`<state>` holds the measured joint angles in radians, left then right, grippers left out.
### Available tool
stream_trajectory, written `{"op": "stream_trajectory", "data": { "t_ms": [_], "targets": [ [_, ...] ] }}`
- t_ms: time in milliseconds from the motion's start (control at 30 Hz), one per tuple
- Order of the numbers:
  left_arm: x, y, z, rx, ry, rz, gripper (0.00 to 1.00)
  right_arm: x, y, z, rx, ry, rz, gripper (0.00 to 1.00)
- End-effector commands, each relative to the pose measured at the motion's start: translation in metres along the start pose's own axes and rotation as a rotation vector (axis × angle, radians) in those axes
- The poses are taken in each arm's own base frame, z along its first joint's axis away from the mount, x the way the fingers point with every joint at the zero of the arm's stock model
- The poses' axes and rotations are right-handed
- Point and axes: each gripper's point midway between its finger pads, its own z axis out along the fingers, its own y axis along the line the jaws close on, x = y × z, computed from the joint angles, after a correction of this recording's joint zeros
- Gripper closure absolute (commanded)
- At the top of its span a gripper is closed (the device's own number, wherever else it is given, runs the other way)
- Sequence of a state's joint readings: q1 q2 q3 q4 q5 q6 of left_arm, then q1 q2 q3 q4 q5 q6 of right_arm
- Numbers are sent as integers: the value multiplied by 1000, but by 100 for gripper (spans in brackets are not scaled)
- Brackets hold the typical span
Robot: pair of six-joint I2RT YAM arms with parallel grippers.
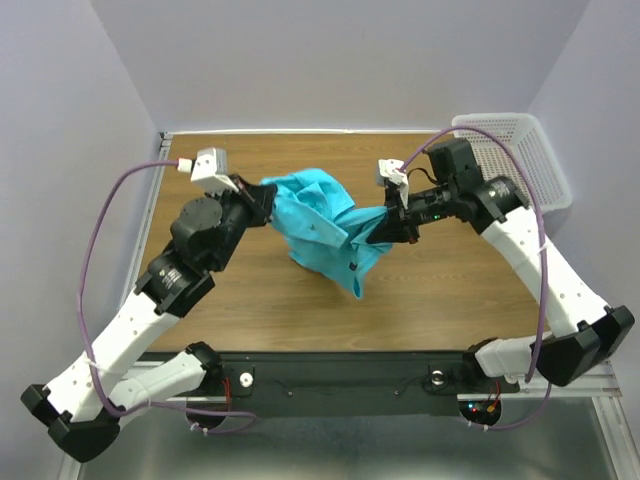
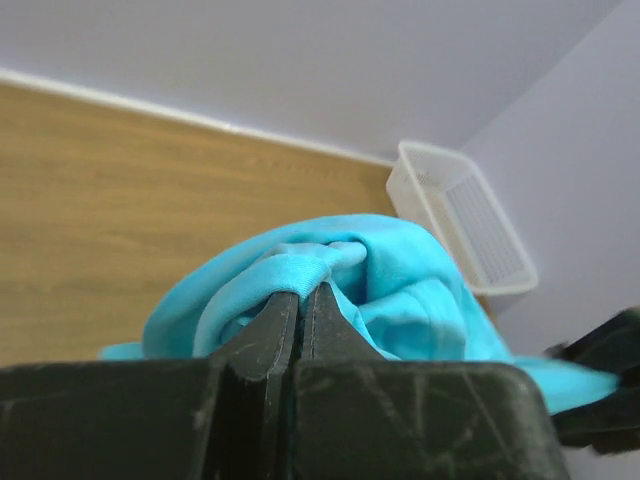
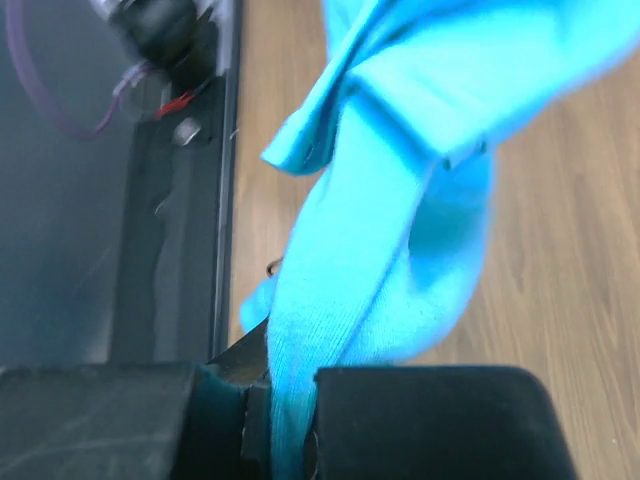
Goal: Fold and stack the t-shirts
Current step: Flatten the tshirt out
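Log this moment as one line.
stage: not folded | left gripper: shut on t-shirt | right gripper: shut on t-shirt | t-shirt: bunched, strung between grippers

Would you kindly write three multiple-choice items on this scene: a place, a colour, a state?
1. Where does the white basket stand? A) far right corner of the table B) near left corner C) between the arms
2. What colour is the t-shirt? A) red B) turquoise C) grey
3. How is the t-shirt held? A) lying loose B) by one claw C) by both claws
Answers: 1 A, seen from above; 2 B, turquoise in every view; 3 C, left claw and right claw each pinch cloth.
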<state>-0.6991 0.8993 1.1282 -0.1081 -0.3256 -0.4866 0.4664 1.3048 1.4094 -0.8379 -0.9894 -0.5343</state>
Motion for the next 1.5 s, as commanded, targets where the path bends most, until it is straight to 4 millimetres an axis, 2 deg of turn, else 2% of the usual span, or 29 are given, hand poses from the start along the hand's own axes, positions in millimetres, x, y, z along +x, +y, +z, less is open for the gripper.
{"op": "stream_trajectory", "data": {
  "t_ms": [0, 33, 67, 100, 200, 267, 367, 400, 567, 600, 667, 700, 733, 767, 800, 900, 967, 1033, 1067, 1100, 1133, 1200, 1267, 1300, 1333, 1367, 1400, 1433, 1467],
  "targets": [
    [-8, -4, -34, 96, -54, -118, 100, -17, 44, -20, -194, 50, -115, 99],
    [-11, -5, -41, 117, -71, -151, 100, -40, 51, -31, -179, 32, -139, 100],
    [-17, -6, -49, 136, -88, -159, 100, -40, 51, -31, -176, 38, -119, 100],
    [-34, -9, -67, 172, -139, -198, 100, -57, 53, -39, -149, 12, -177, 99],
    [-54, -3, -84, 151, -194, -279, 100, -47, 37, -31, -117, 42, -145, 99],
    [-58, 8, -83, 77, -211, -326, 100, -28, 5, -17, -50, 104, -61, 100],
    [-21, 22, -49, -46, -113, -296, 100, 14, -30, 4, -2, 194, 38, 99],
    [-21, 23, -49, -50, -115, -304, 100, 22, -38, 9, 6, 213, 61, 99],
    [46, 34, 18, -135, 28, -228, 100, 44, -112, 15, 149, 224, 182, 99],
    [66, 45, 37, -163, 59, -213, 100, 58, -137, 11, 198, 231, 231, 99],
    [80, 58, 58, -179, 70, -199, 100, 68, -177, 7, 297, 221, 263, 99],
    [87, 77, 80, -209, 62, -179, 100, 75, -192, 3, 334, 226, 279, 99],
    [97, 84, 90, -207, 86, -177, 100, 94, -208, 9, 346, 252, 324, 99],
    [96, 90, 104, -203, 71, -186, 100, 95, -221, 8, 378, 257, 329, 98],
    [117, 107, 121, -229, 114, -161, 100, 104, -229, 11, 387, 273, 347, 96],
    [125, 132, 156, -261, 122, -137, 100, 122, -255, 16, 457, 304, 404, 86],
    [109, 141, 172, -282, 78, -132, 98, 129, -275, 11, 551, 323, 428, 81],
    [99, 146, 188, -282, 55, -122, 85, 121, -290, 3, 633, 314, 419, 63],
    [100, 158, 194, -305, 65, -115, 64, 116, -305, -7, 734, 307, 424, 48],
    [91, 160, 195, -309, 54, -111, 64, 118, -309, -11, 767, 314, 424, 40],
    [87, 159, 204, -300, 61, -108, 46, 113, -313, -18, 804, 309, 417, 31],
    [88, 175, 206, -329, 98, -80, 33, 100, -318, -35, 883, 290, 390, 12],
    [84, 176, 203, -318, 117, -53, 29, 97, -306, -36, 856, 284, 371, 9],
    [84, 178, 198, -317, 132, -15, 26, 90, -301, -37, 841, 270, 337, 1],
    [84, 176, 188, -303, 146, 1, 26, 72, -285, -42, 814, 235, 291, 0],
    [86, 175, 181, -297, 164, 14, 26, 65, -265, -29, 696, 195, 262, 0],
    [94, 176, 171, -292, 201, 35, 26, 86, -246, -17, 605, 216, 260, 0],
    [91, 163, 160, -240, 215, 28, 26, 86, -226, -8, 515, 189, 257, 0],
    [114, 164, 145, -220, 283, 21, 26, 79, -191, 7, 326, 126, 220, 0]
  ]
}}
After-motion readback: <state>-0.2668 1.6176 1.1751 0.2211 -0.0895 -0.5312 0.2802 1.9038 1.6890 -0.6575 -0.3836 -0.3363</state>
